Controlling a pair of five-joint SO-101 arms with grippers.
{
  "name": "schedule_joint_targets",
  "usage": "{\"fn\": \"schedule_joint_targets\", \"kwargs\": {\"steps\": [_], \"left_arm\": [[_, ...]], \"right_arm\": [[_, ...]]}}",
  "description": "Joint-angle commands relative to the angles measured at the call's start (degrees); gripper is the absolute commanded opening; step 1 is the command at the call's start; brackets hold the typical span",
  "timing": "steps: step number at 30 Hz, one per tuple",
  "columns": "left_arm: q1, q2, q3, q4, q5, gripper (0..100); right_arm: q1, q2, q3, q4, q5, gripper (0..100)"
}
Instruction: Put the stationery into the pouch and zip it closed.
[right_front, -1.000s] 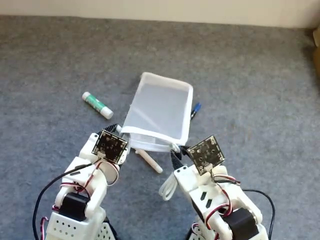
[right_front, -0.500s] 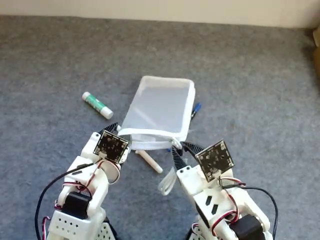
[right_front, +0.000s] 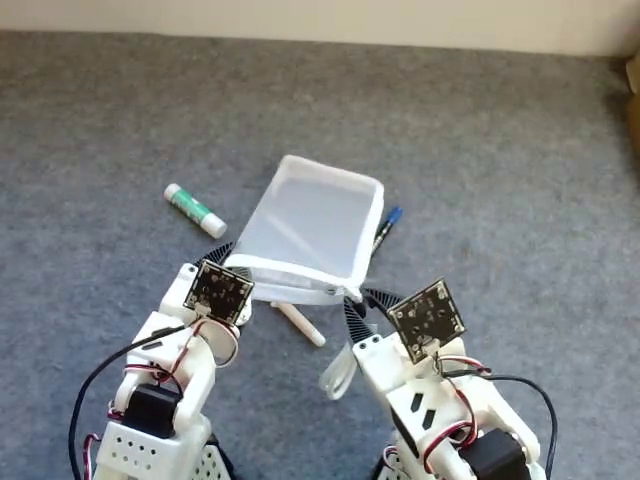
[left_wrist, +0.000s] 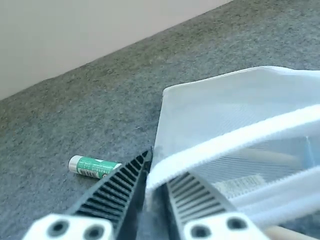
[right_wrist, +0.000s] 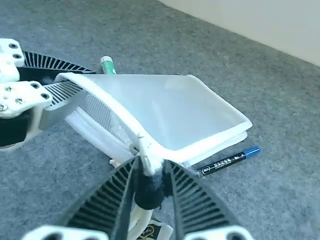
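**Item 1: pouch** (right_front: 315, 225) (left_wrist: 235, 115) (right_wrist: 170, 110). White, translucent mesh, with a zip along the mouth. It lies mid-table, slung between the two arms. The mouth faces the arms and gapes open, and the closed far end points away from them. Whether anything is inside cannot be told.

**Item 2: left end effector** (right_front: 230, 257) (left_wrist: 156, 172) (right_wrist: 75, 80). Black ribbed jaws drawn narrow, pinching the white rim band at the pouch's left mouth corner.

**Item 3: right end effector** (right_front: 358, 298) (right_wrist: 150, 167). Jaws drawn narrow on the opposite mouth corner, at the end of the zip. A white tab of the rim stands up between the fingertips.

**Item 4: glue stick** (right_front: 195, 210) (left_wrist: 94, 166) (right_wrist: 106, 64). Green and white, lying flat on the table. It is outside the pouch, off its left side, apart from the left end effector.

**Item 5: pen** (right_front: 385, 228) (right_wrist: 227, 161). Dark barrel, blue cap. It lies on the table just beside the pouch's right edge, outside it and beyond the right end effector.

**Item 6: pale stick** (right_front: 300, 322). Cream-coloured, lying on the table below the pouch mouth, between the two arms.

**Item 7: white loop** (right_front: 338, 375). Cord or strap, beside the right arm.

**Item 8: table** (right_front: 520, 150). Covered in grey carpet-like material.
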Motion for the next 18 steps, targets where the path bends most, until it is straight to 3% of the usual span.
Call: {"fn": "schedule_joint_targets", "kwargs": {"steps": [1,8,12,18], "left_arm": [[1.63,-0.4,-4.53,2.55,-0.62,1],[1.45,-0.4,-11.47,12.92,-0.53,1],[0.84,-0.4,-12.53,13.19,-0.44,1],[-6.37,-0.31,-16.22,12.92,1.58,1]], "right_arm": [[0.48,-0.4,-3.47,-0.31,0.35,2.9],[4.26,-0.31,-3.38,0.22,-4.57,27.7],[5.05,-0.31,-3.47,1.27,-4.4,28.3],[5.05,-0.31,-3.38,2.24,-4.31,28.3]]}}
